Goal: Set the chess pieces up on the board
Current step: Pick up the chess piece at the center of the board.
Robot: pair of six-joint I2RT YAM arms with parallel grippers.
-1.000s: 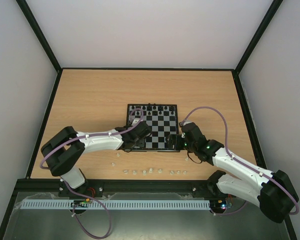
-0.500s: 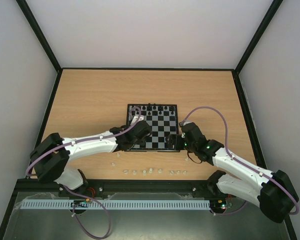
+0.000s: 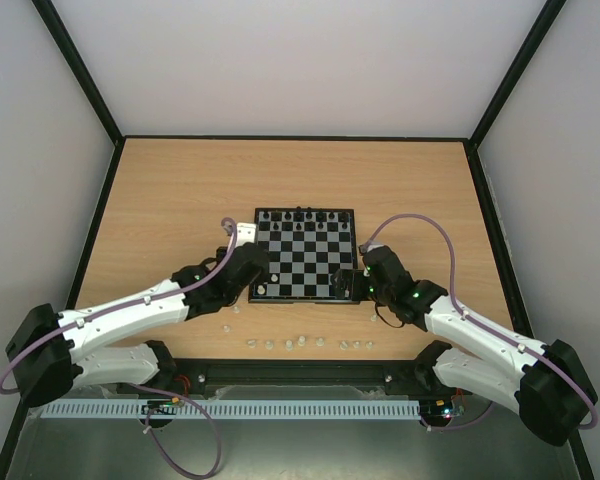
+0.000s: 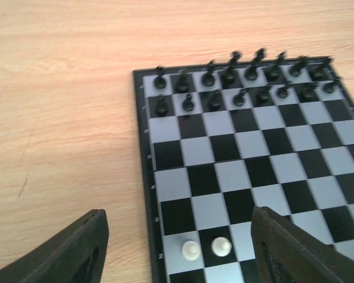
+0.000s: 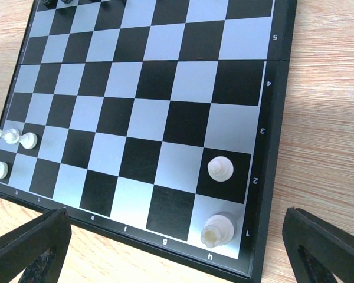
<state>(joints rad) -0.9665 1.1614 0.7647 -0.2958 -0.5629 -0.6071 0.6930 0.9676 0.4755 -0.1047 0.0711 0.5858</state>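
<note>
The board (image 3: 305, 255) lies mid-table with black pieces along its far two rows. In the left wrist view two whitish pawns (image 4: 190, 250) (image 4: 221, 246) stand side by side on the near-left squares, between the fingers of my open left gripper (image 4: 177, 262), which touches neither. My left gripper (image 3: 255, 275) hangs over the board's left near corner. My right gripper (image 3: 352, 283) is open at the right near corner, above a white rook (image 5: 220, 230) and a pawn (image 5: 220, 168). Several loose chess pieces (image 3: 302, 342) lie in a row on the table in front of the board.
Two more pale pieces (image 3: 227, 326) lie left of that row, under the left forearm. The right wrist view also shows small white pieces (image 5: 12, 137) at the board's (image 5: 256, 177) left near corner. Black frame rails edge the wooden table (image 3: 180, 190).
My left gripper has opened and drawn back left and toward the near edge, leaving a pawn standing. The right gripper stayed in place, its opening unchanged.
</note>
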